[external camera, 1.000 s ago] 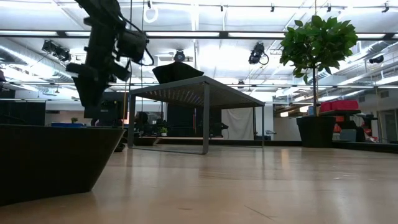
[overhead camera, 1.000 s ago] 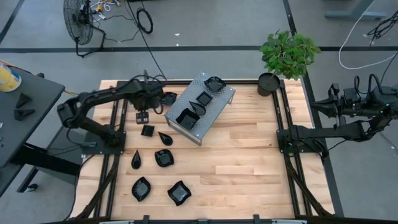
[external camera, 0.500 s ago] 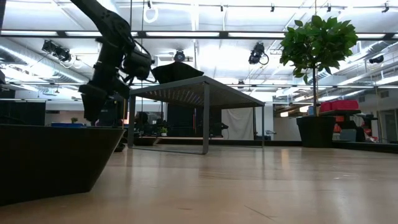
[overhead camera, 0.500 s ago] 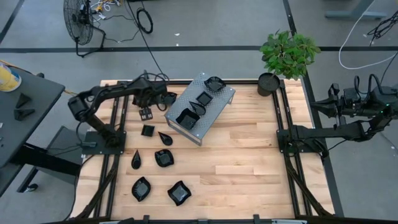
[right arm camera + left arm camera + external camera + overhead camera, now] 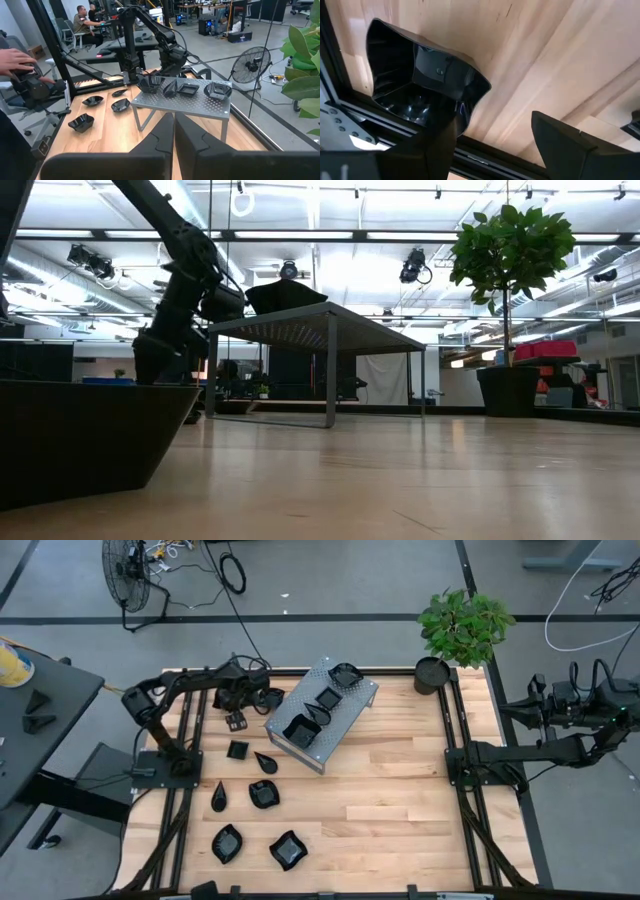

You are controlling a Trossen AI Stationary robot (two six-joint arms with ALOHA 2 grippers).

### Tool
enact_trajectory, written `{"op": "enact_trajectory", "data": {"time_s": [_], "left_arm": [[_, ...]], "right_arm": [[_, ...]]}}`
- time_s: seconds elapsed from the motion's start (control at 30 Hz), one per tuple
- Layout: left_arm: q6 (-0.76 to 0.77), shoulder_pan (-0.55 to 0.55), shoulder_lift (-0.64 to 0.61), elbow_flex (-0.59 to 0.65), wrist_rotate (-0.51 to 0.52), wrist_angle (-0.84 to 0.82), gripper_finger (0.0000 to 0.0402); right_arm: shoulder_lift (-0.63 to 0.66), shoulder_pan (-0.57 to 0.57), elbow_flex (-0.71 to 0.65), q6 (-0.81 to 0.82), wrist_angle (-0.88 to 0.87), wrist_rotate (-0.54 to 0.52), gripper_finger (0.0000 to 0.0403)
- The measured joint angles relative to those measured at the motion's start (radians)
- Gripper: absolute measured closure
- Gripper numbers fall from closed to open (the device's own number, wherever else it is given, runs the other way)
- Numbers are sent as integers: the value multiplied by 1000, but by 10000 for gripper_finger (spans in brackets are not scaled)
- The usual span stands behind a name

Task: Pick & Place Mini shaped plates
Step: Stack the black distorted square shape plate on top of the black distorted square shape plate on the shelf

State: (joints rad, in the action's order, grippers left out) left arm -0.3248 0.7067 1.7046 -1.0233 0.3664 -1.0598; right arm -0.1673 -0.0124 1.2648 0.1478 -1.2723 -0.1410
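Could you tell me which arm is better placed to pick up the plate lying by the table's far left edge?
The left. Its open left gripper hangs right over that wavy-rimmed plate, while the right gripper waits shut off the table's right side.

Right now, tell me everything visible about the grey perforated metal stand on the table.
The grey perforated metal stand is a flat rectangular sheet dotted with small holes, raised on bent legs so the wooden table shows underneath. It sits toward the table's far left, turned at an angle to the edges. Four glossy black mini plates rest in a row on top. The left gripper is beside its left end, open over another wavy-rimmed black dish, not touching the stand.
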Motion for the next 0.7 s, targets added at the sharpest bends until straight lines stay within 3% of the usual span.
{"op": "enact_trajectory", "data": {"time_s": [0.3,0.7], "left_arm": [[-1,45,35,0,1,34,150],[-12,83,38,0,-10,67,192]], "right_arm": [[0,0,0,0,0,0,383],[0,0,0,0,0,0,383]]}}
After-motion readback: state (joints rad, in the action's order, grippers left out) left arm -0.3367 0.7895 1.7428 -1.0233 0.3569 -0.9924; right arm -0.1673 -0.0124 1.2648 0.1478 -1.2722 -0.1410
